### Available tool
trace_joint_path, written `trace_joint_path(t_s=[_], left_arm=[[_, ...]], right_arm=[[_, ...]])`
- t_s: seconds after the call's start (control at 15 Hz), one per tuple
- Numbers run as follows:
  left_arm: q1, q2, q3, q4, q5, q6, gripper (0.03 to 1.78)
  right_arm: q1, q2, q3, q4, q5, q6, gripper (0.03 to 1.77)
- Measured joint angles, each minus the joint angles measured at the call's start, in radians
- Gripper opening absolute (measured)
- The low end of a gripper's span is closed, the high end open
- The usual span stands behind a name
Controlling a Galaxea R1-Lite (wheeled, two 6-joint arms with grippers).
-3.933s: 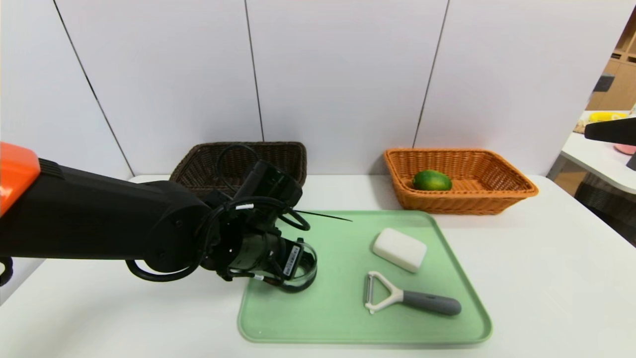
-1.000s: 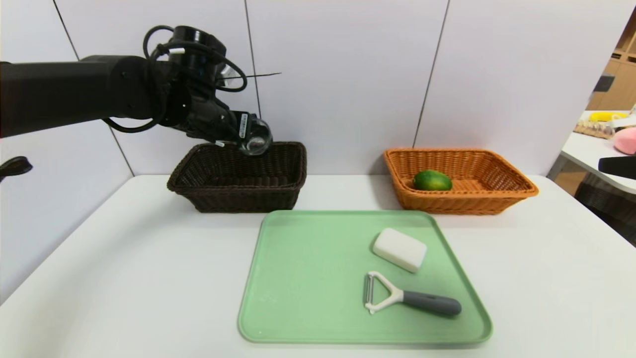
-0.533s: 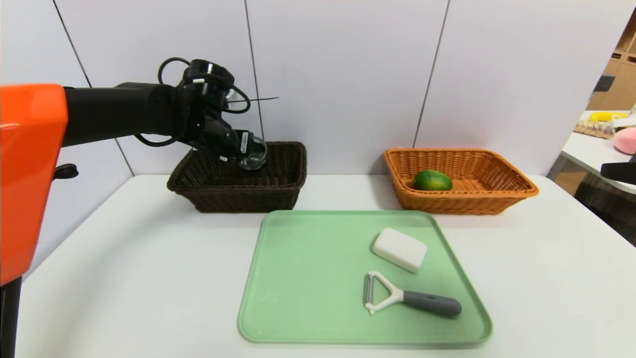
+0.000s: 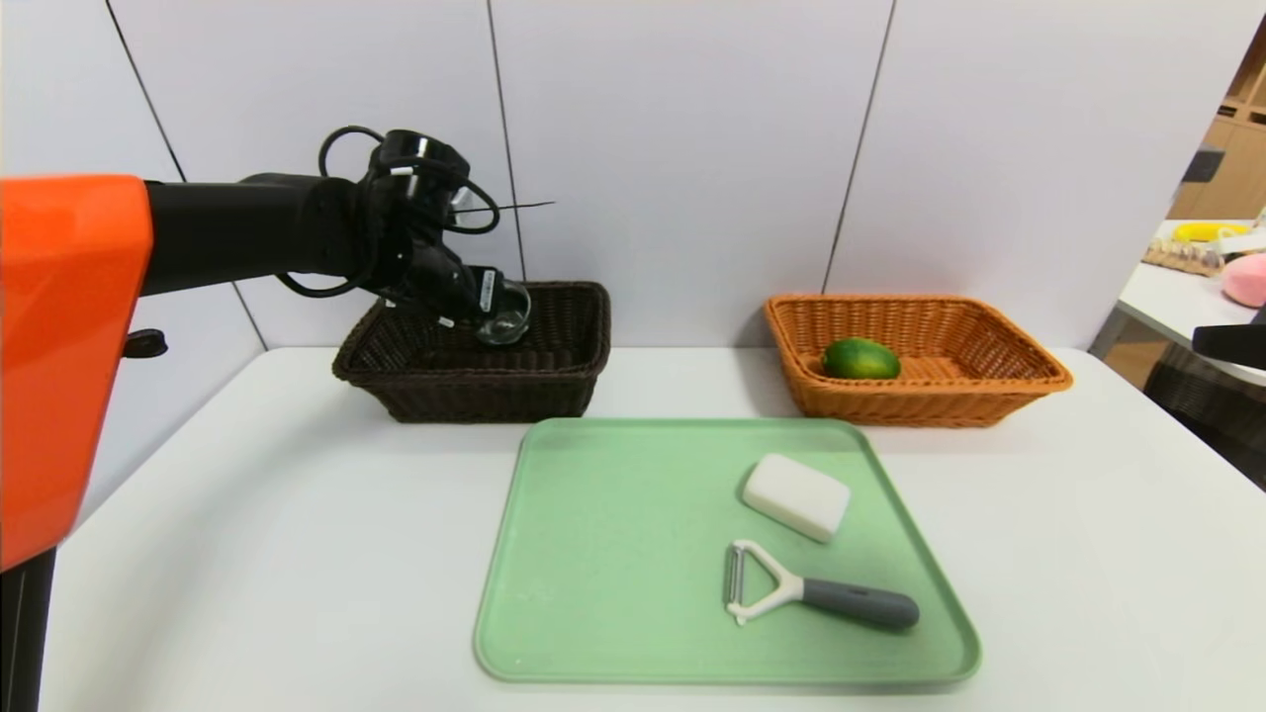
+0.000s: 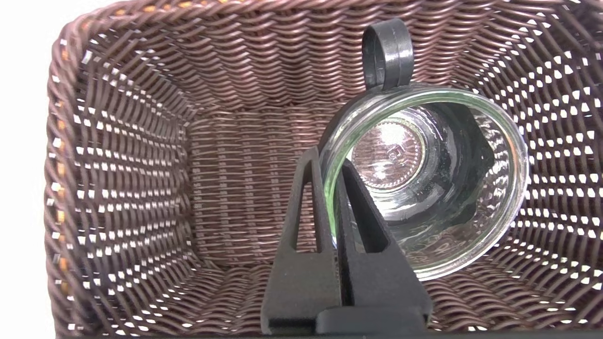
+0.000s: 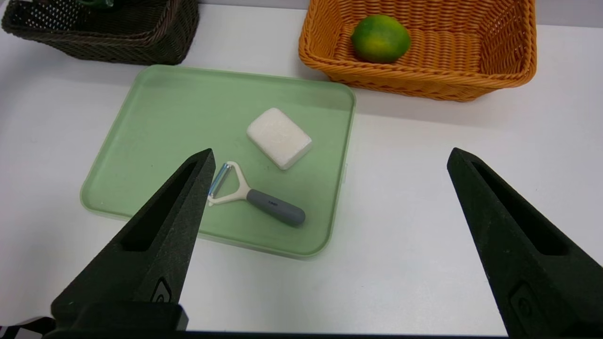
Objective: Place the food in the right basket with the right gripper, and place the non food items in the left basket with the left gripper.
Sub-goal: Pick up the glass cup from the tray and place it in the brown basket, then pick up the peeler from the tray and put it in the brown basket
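My left claw (image 5: 331, 157) is clenching the near wall of the clear glass cup with the black looped holder (image 5: 424, 263), one finger inside the rim and one outside, nearly closed together. The cup's mouth is facing back toward the claw and its long axis is running away from it, down toward the woven floor; I can't tell whether its base is touching. Around cup and claw, the dark brown wicker basket (image 4: 475, 394) is standing, so I'm judging that lowering, then releasing, is coming next, with the left arm nearer.

Farther from that claw, the white rounded block (image 4: 796, 496) and the white Y-peeler with grey handle (image 4: 826, 590) are lying on the green tray (image 4: 593, 554). Beyond, the dark-green fruit (image 4: 860, 359) is resting in the orange-tan wicker basket (image 4: 920, 403). My right claw (image 6: 331, 150) is idling wide open, empty, above the white surface (image 6: 400, 263).
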Motion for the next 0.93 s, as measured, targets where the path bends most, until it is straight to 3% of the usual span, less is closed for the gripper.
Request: trace_joint_path(t_s=[0.2,0.33,0.53,0.73,0.93], left_arm=[[0.000,0.001,0.000,0.026,0.001,-0.009,0.14],[0.000,0.001,-0.002,0.025,0.000,-0.018,0.50],[-0.001,-0.006,-0.003,0.026,0.001,-0.023,0.89],[-0.001,-0.029,0.017,0.037,0.001,-0.025,1.14],[-0.020,-0.106,0.126,0.044,0.002,-0.021,1.33]], right_arm=[[0.000,0.000,0.000,0.000,0.000,0.000,1.70],[0.000,0.000,0.000,0.000,-0.001,0.000,1.70],[0.000,-0.001,0.000,0.000,0.000,0.000,1.70],[0.000,-0.002,-0.003,-0.001,0.001,-0.010,1.70],[0.000,0.002,-0.028,-0.002,0.015,-0.053,1.70]])
